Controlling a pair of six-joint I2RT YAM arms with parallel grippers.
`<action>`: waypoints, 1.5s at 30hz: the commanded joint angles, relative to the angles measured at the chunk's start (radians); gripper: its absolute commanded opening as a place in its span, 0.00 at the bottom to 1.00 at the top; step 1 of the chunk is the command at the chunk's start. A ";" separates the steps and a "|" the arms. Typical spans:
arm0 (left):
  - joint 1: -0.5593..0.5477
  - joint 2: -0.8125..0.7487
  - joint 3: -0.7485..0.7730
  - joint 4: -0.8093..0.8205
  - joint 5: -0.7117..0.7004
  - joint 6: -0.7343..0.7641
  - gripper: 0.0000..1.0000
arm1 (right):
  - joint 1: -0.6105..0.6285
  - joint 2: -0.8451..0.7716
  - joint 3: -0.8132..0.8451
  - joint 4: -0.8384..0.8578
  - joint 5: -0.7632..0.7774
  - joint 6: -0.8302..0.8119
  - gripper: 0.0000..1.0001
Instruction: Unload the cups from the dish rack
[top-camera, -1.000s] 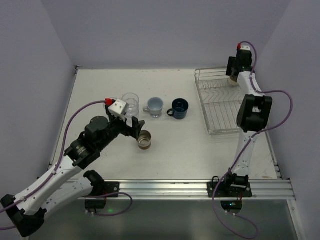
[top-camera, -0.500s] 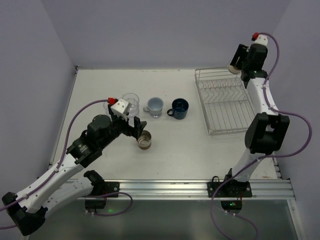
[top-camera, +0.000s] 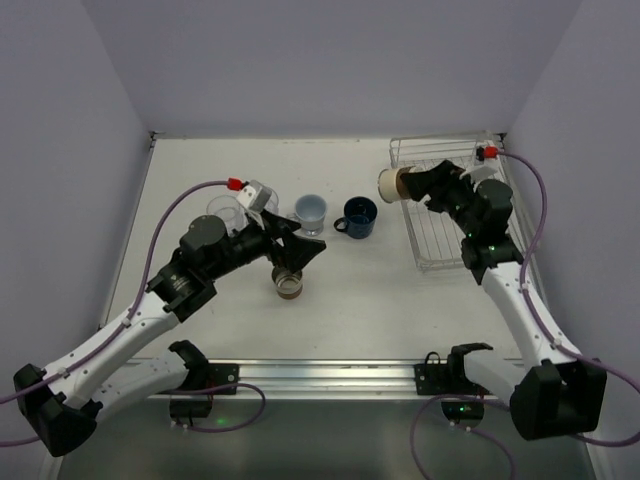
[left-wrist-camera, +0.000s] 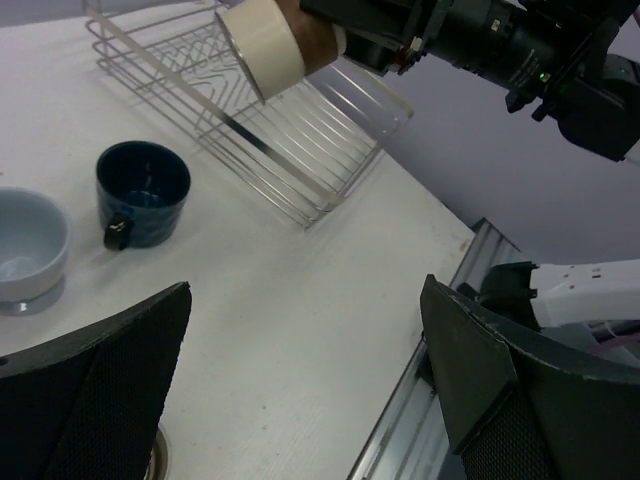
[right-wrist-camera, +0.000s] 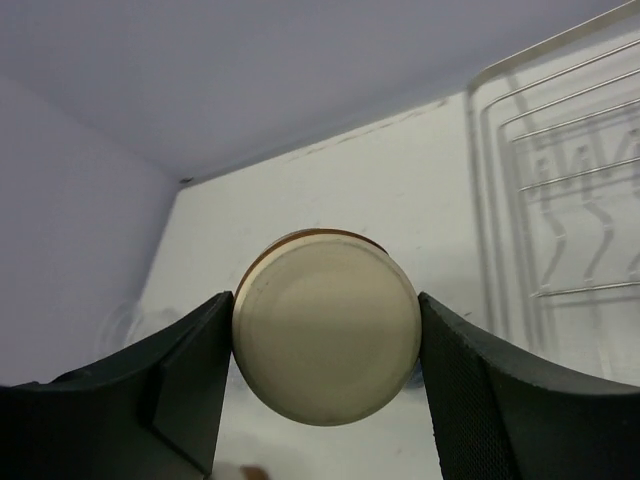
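While the left pincer (left-wrist-camera: 308, 290) stays spread, the right pincer (right-wrist-camera: 326, 345), pinching a cream cup (top-camera: 389, 185), has cleared the dish rack (top-camera: 445, 240).

Nothing readable in any view, no text, labels or numbers (cream cup (right-wrist-camera: 325, 340) only shows a plain base, dish rack (top-camera: 432, 236) is bare wire).
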 joint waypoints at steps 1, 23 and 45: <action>-0.007 0.071 0.051 0.161 0.179 -0.165 1.00 | 0.039 -0.143 -0.081 0.179 -0.182 0.148 0.30; -0.135 0.347 0.120 0.506 0.153 -0.283 0.81 | 0.160 -0.272 -0.410 0.610 -0.497 0.538 0.31; -0.145 0.323 0.419 -0.663 -0.382 0.125 0.00 | 0.228 -0.360 -0.256 -0.095 -0.328 0.087 0.99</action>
